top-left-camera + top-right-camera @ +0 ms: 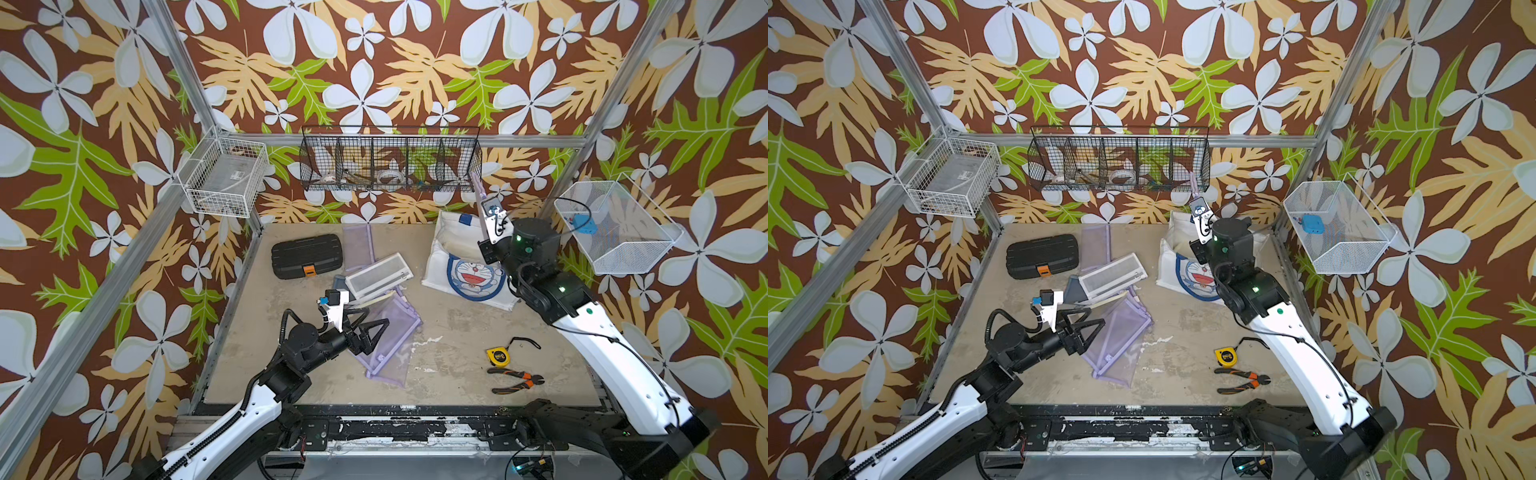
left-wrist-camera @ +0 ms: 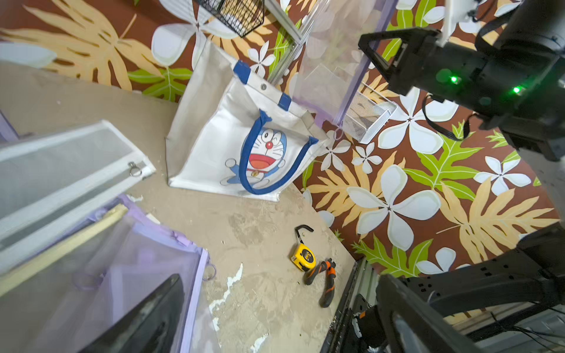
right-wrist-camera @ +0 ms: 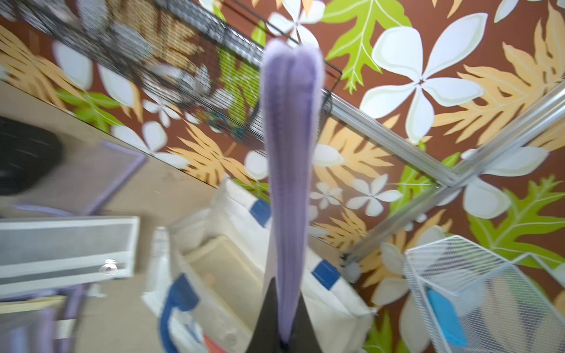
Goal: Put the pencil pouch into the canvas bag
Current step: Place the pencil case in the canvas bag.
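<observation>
A translucent purple pencil pouch (image 1: 477, 185) (image 3: 289, 159) hangs edge-on in my right gripper (image 1: 483, 217) (image 3: 284, 292), which is shut on its edge. It hangs above the mouth of the canvas bag (image 1: 455, 249) (image 2: 214, 143), a white tote with blue handles and a Doraemon face that stands at the back right. In the left wrist view the held pouch (image 2: 330, 67) hangs as a wide sheet just over the bag's rim. My left gripper (image 1: 373, 332) (image 2: 275, 333) is open and well above the table. One finger (image 2: 146, 318) shows in front of a purple mesh pouch (image 1: 392, 345).
A white mesh pouch (image 1: 380, 274), another purple pouch (image 1: 358, 245) and a black plastic case (image 1: 307, 255) lie at the left and middle. A yellow tape measure (image 1: 498, 356) and orange pliers (image 1: 517, 380) lie front right. Wire baskets (image 1: 390, 160) hang on the walls.
</observation>
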